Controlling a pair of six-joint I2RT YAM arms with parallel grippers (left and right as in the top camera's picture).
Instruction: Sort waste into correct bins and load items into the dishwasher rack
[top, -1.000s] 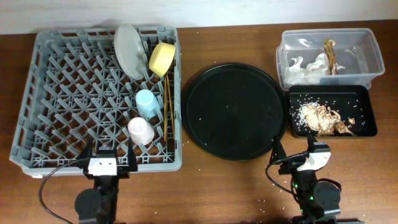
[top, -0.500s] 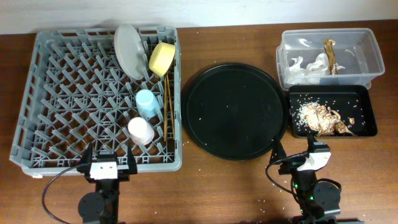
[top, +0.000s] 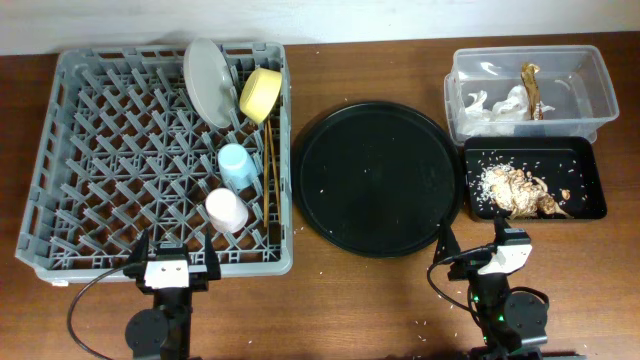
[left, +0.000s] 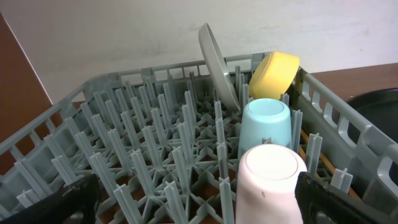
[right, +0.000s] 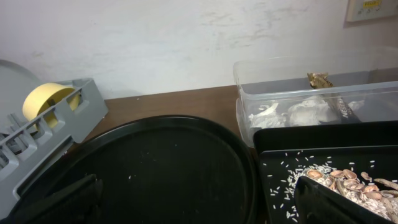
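Observation:
The grey dishwasher rack (top: 100, 170) holds the pale grey plate (top: 205, 80), the yellow bowl (top: 260, 94), the light-blue cup (top: 236, 165), the pink cup (top: 225, 209) and the chopsticks (top: 270, 160). The clear tub (top: 590, 95) holds white napkins (top: 505, 103) and a brown stick (top: 534, 88). The shallow black tray (top: 585, 195) holds food scraps (top: 515, 188) and rice. My left gripper (top: 168, 255) is open at the rack's front edge, empty; the pink cup (left: 267, 180) is just ahead of it. My right gripper (top: 475, 250) is open and empty at the front of the round tray.
The large round black tray (top: 375, 180) lies between rack and bins, with a few rice grains on it. Scattered grains lie on the wooden table (top: 330, 310) in front. A white wall runs behind the table.
The left arm shifted slightly near the rack's front edge a second ago. Nothing else has moved.

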